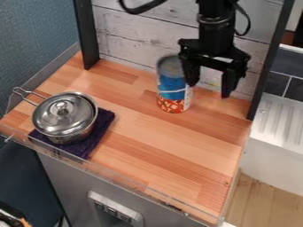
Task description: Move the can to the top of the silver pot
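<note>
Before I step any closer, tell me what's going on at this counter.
A robot arm is at work here, its open gripper hanging right by the can, one finger in front of the can's edge, without gripping it. The can stands upright on the wooden counter near the back wall. The silver pot, lid on, sits on a dark cloth; the can isn't on top of it yet.

The top edge cuts off the arm (pixel 214 31) and its cable (pixel 144 8). Part of the hand (pixel 209 90) covers the can's (pixel 172 91) upper right side. The lid (pixel 56 119) hides the pot's (pixel 80 134) inside; the pot hides much of the cloth (pixel 102 126). The white unit (pixel 272 153) is cropped at right, the lower-left corner's clutter (pixel 12 217) unidentifiable.
</note>
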Robot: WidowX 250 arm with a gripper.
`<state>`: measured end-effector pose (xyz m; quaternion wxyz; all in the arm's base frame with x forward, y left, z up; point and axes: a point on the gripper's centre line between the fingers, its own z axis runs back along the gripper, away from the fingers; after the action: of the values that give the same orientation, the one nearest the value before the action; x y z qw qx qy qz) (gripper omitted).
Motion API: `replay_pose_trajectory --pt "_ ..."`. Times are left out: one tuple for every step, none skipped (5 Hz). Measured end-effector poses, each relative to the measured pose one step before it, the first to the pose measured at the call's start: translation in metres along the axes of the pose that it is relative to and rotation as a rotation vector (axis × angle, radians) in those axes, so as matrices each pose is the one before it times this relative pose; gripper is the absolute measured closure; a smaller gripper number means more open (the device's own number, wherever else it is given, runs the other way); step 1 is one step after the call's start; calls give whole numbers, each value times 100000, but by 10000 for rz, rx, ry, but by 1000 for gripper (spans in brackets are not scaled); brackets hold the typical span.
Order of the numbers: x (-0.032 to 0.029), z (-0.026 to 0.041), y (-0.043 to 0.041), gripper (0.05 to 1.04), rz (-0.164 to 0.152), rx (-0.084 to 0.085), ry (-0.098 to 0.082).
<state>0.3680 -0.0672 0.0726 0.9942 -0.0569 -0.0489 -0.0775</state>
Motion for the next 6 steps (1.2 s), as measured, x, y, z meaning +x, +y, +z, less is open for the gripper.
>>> replay_pose_trajectory --pt "1923 -1243 116 83 84 -102 -73" --pt "1122 -832 457 83 113 32 -254" --pt "195 -20 140 83 190 48 -106" --pt "1003 -208 2777 83 172 195 285" --pt "-169 -258 3555 83 751 648 -377" --pt "-24 56 2052 83 621 147 -46"
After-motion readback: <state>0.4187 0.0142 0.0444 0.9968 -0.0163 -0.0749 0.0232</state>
